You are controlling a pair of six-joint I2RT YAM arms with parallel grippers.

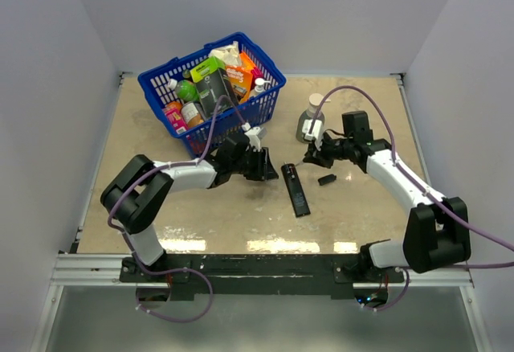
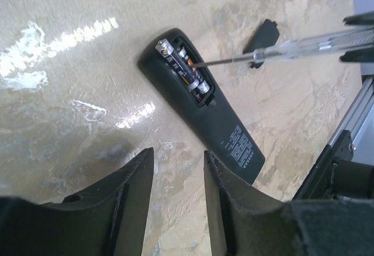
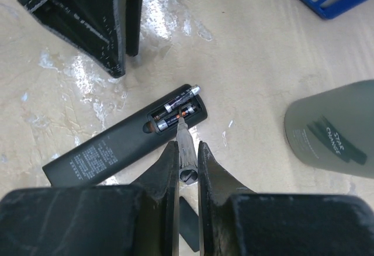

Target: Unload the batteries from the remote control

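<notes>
The black remote control [image 1: 295, 190] lies on the table, slot up; it also shows in the left wrist view [image 2: 225, 130] and the right wrist view [image 3: 111, 145]. Two batteries [image 2: 186, 72] sit in its open slot [image 3: 175, 113]; one end of the outer cell is tipped up over the slot's rim. My right gripper [image 3: 187, 151] is shut on a clear-handled screwdriver [image 3: 185, 145], whose tip [image 2: 196, 64] rests between the cells. My left gripper [image 2: 178, 162] is open and empty, just left of the remote [image 1: 261, 163].
The short black cover piece [image 1: 326, 179] lies right of the remote. A grey-green bottle [image 1: 311, 123] stands behind my right gripper. A blue basket [image 1: 265, 107] full of groceries stands at the back left.
</notes>
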